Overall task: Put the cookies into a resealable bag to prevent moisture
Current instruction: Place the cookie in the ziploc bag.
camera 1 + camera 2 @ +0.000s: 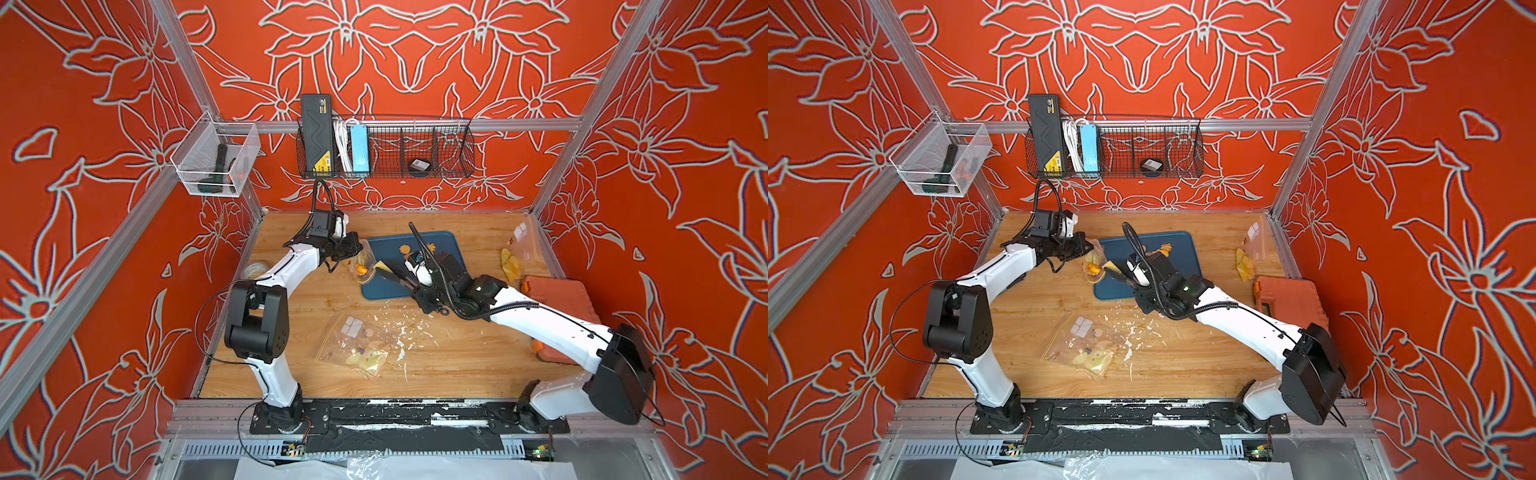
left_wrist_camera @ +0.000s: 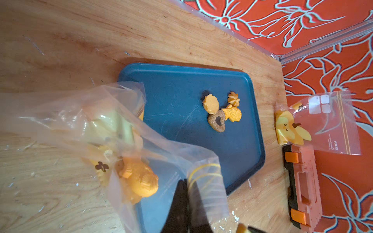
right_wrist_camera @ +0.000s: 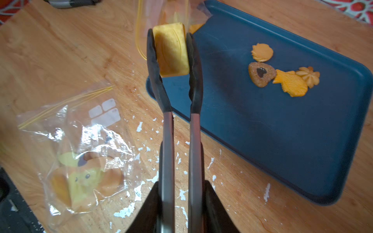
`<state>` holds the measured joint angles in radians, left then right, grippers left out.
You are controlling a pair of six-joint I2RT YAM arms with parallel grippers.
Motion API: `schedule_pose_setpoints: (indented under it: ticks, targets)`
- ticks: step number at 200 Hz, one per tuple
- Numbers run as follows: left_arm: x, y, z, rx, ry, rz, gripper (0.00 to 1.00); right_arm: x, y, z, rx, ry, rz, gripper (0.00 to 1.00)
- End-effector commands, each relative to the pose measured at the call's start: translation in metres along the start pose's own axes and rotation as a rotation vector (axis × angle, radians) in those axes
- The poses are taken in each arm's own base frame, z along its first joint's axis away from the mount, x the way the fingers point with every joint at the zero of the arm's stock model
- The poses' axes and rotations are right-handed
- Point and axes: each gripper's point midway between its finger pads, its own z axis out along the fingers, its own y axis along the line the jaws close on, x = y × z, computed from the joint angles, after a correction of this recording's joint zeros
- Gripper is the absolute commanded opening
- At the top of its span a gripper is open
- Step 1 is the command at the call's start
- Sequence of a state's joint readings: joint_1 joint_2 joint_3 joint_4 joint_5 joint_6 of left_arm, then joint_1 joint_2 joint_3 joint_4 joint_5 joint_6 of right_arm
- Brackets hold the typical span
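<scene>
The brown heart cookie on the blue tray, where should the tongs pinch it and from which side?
Pinch the brown heart cookie across its narrow pointed end, coming down from the open side of the blue tray. It lies flat, the round cookie close against its lobes and the fish cookie touching one side, so probably only the point is free.

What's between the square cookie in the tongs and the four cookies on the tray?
Only one arm of the tongs and bare blue tray separate the square cookie from the four cookies; the right wrist view shows it.
</scene>
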<state>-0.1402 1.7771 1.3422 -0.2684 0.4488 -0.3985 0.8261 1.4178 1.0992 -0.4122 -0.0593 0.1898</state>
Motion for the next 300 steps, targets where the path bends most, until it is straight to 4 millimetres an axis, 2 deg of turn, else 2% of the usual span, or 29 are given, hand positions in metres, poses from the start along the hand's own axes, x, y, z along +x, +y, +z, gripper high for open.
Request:
schedule_pose_setpoints:
  ticks: [1, 92, 150, 190, 224, 246, 277, 300]
  targets:
    - [0.004, -0.010, 0.004, 0.030, 0.032, 0.031, 0.00, -0.031, 0.019, -0.007, -0.091, -0.087, -0.019, 0.33]
    - [0.008, -0.018, 0.004, 0.051, 0.043, 0.055, 0.00, -0.035, -0.013, 0.054, 0.108, 0.064, 0.014, 0.32]
    - [0.007, -0.018, 0.002, 0.052, 0.039, 0.054, 0.00, -0.042, -0.006, 0.077, 0.072, 0.102, 0.015, 0.34]
    - [0.006, -0.015, 0.000, 0.054, 0.033, 0.045, 0.00, -0.045, 0.001, 0.076, 0.035, 0.097, 0.014, 0.49]
    - [0.005, -0.014, -0.001, 0.054, 0.031, 0.040, 0.00, -0.045, 0.003, 0.072, 0.025, 0.094, 0.013, 0.52]
    - [0.004, -0.013, -0.001, 0.053, 0.030, 0.037, 0.00, -0.043, 0.003, 0.066, 0.019, 0.094, 0.013, 0.50]
    - [0.002, -0.009, -0.003, 0.043, 0.021, 0.030, 0.00, -0.030, 0.008, 0.038, -0.017, 0.045, 0.027, 0.47]
    - [0.002, -0.007, -0.004, 0.041, 0.019, 0.021, 0.00, -0.001, 0.000, 0.015, 0.007, -0.016, 0.058, 0.44]
